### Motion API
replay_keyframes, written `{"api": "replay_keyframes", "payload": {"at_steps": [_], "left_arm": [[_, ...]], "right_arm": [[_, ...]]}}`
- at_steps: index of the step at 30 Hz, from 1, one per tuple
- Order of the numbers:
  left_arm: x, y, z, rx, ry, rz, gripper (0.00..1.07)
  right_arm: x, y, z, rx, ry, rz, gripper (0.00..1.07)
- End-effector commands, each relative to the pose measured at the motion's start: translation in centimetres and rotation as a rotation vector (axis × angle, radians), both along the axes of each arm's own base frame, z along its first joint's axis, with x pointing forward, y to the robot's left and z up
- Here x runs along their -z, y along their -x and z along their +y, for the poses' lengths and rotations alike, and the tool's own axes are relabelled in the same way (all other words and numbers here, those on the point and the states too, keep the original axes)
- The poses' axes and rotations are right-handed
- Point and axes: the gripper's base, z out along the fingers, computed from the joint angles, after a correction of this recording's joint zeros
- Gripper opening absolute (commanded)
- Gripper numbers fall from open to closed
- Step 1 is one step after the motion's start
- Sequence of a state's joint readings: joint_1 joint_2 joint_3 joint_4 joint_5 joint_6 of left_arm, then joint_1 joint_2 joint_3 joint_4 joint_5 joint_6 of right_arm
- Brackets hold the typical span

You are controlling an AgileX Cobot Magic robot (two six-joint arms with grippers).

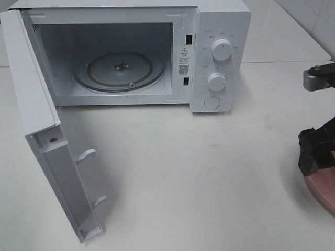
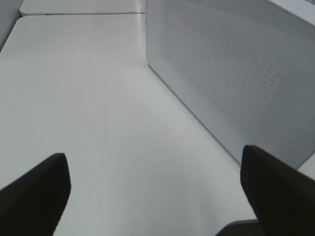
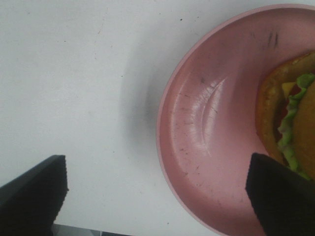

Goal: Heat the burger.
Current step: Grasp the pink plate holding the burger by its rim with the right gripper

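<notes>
Read the step as the pick, with the microwave (image 1: 225, 21) open and nothing on its glass turntable (image 1: 120, 70). Found the right gripper (image 3: 156, 196) spread wide and empty, hanging over the rim of the pink plate (image 3: 206, 128), off to one side of the burger (image 3: 295, 123) rather than centred on it. Found the left gripper (image 2: 152, 191) also wide apart, holding nothing, low beside the microwave's perforated white panel. Needed, by my read, to shift the right gripper across the plate, centre both fingers around the bun, then drop and close gently at mid-height: enough squeeze to lift, not enough to crush the bun or push out the filling. Could instead have pinched the plate rim and carried plate plus burger together; probably safer for a soft stack. Needed to stay clear of the swung-out door (image 1: 36, 120) and set down centred on the turntable. Saw the burger only partly, at the edge of the right wrist view: golden-brown bun, ruffled green lettuce poking out, bits of yellow and red between, sitting off-centre on the plate, well apart from the microwave, at the right edge of the table (image 1: 199, 178). Looked soft, prone to shearing between layers.
</notes>
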State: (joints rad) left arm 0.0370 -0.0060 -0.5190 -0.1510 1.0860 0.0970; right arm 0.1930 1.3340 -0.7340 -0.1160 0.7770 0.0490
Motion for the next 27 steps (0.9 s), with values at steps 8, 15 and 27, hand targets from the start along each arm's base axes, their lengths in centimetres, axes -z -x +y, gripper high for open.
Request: {"api": "replay_keyframes", "payload": {"at_steps": [8,15,27], "left_arm": [[0.0,0.2,0.0,-0.004,-0.001,-0.029,0.89],[0.0,0.2,0.0,-0.004,-0.001,-0.029,0.89],[0.0,0.2,0.0,-0.004,-0.001,-0.029,0.89]], "right_arm": [[3.4,-1.8,0.0,0.033,0.007,0.067,0.91],[5.6,-2.8,0.1,0.05,0.016,0.095,0.9],[8.6,-4.1,0.1,0.073,0.038,0.099,0.88]]}}
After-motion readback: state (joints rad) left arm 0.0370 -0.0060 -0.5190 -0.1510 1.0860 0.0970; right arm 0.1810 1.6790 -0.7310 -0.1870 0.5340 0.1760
